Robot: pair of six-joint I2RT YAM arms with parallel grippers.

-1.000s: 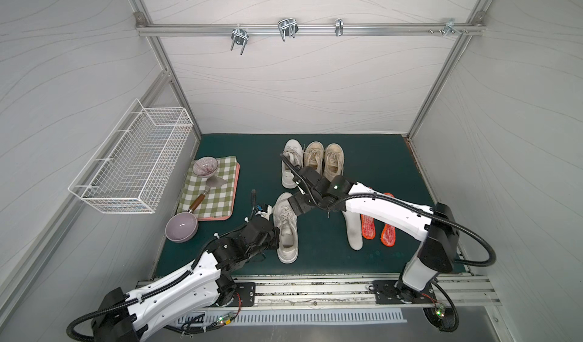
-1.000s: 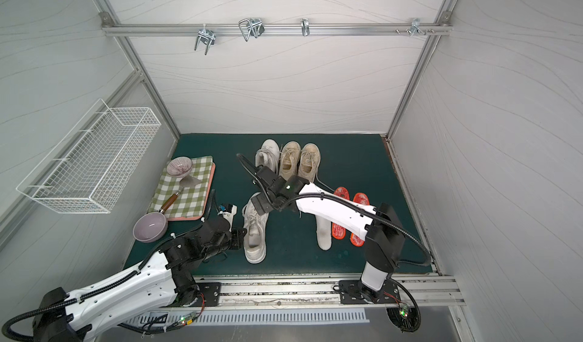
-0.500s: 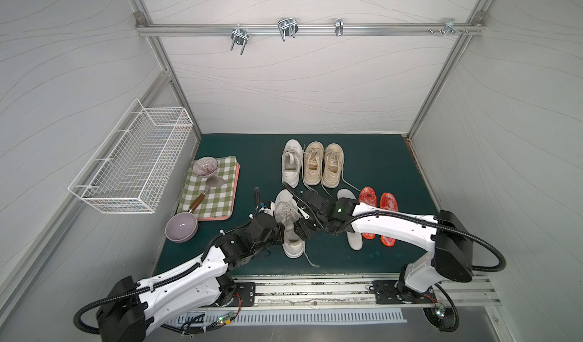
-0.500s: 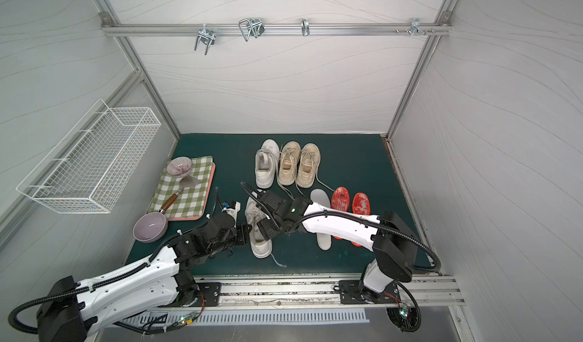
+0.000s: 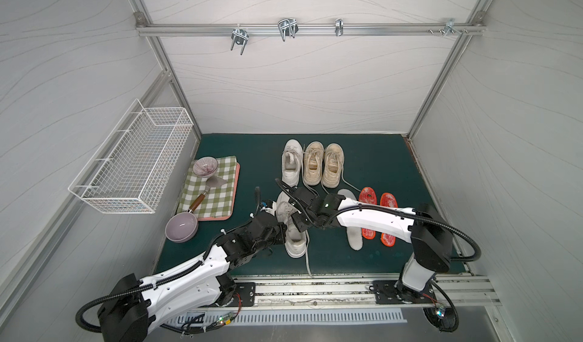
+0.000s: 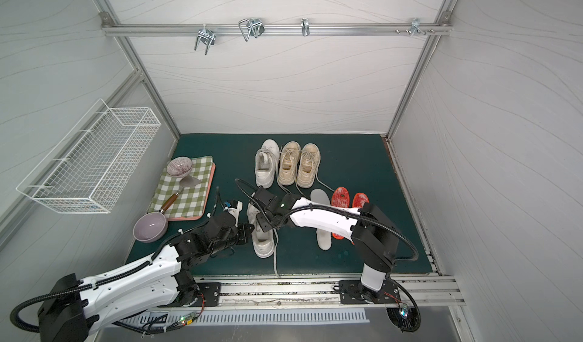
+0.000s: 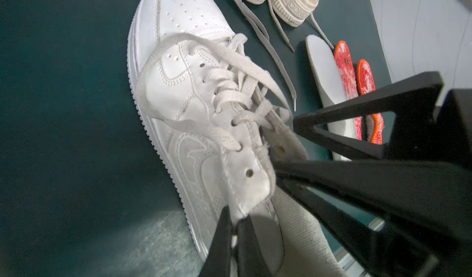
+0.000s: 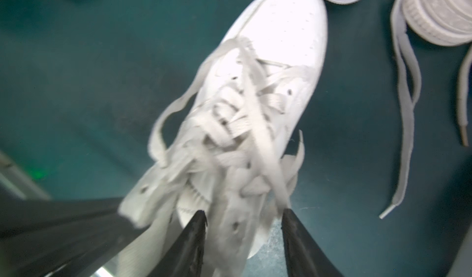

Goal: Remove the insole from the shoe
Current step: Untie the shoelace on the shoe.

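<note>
A white lace-up shoe [image 5: 296, 241] [image 6: 263, 242] stands at the front middle of the green mat, toe pointing to the back. My left gripper [image 7: 233, 222] is shut on the edge of the shoe's collar, and in both top views it [image 5: 281, 230] sits at the shoe's left side. My right gripper [image 8: 244, 215] has its jaws apart, astride the eyelet flap on the shoe's other side; it [image 6: 264, 223] reaches in from the right. Inside the shoe [image 7: 194, 104] a grey surface shows; I cannot tell whether it is the insole.
A loose white insole [image 5: 352, 230] and two red-orange ones [image 5: 367, 212] lie right of the shoe, under my right arm. A white shoe [image 5: 291, 164] and two beige ones [image 5: 313, 164] line the back. A checked cloth [image 5: 217, 195], bowls [image 5: 182, 227] and a wall basket [image 5: 132, 157] are left.
My right gripper has shifted a little along the front shoe, and its jaws have narrowed around the shoe's side. The left gripper has stayed shut at the collar.
</note>
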